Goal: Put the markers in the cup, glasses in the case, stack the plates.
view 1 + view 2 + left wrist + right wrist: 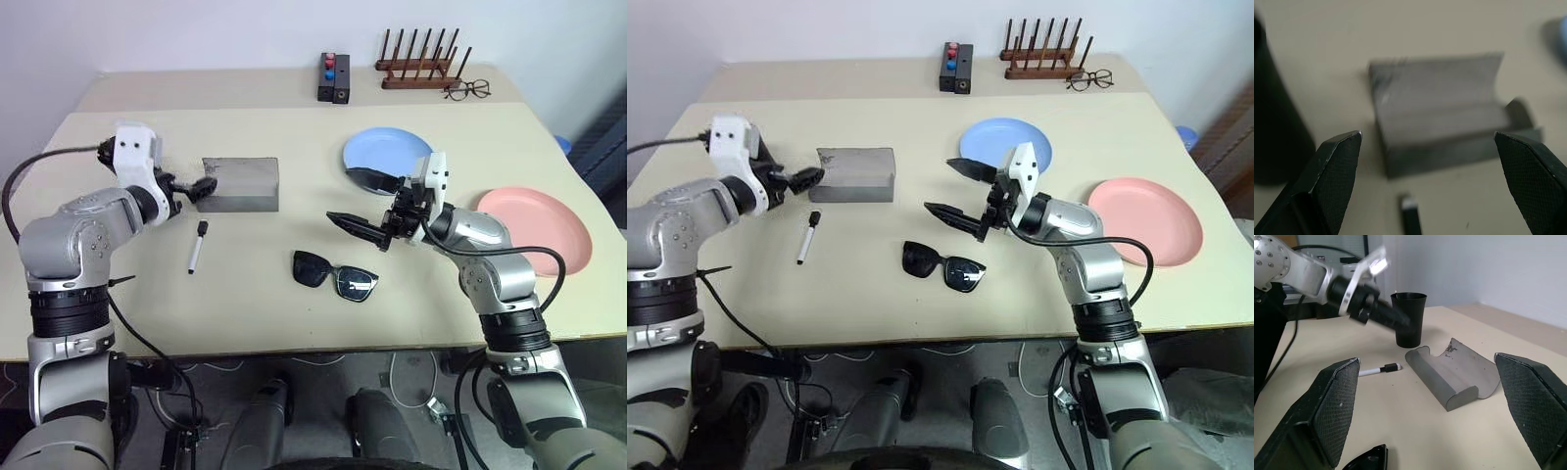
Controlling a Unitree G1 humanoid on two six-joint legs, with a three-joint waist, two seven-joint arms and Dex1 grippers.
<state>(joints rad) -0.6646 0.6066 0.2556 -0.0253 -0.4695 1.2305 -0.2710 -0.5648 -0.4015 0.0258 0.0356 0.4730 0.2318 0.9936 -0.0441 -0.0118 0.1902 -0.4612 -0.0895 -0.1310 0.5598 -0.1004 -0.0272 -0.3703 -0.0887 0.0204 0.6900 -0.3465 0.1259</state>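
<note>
Sunglasses nearest us, on table, well apart from open grey case. One marker lies below case; cup beyond it. Left gripper and right gripper both jaws apart, empty. We judge risk: left fingers nudging case flap shut.

- Soft, bright light is falling evenly on the table.
- Small shadows are lying under things.
- The grey case is looking blurry up close.
- The left gripper is looking smeared.
</note>
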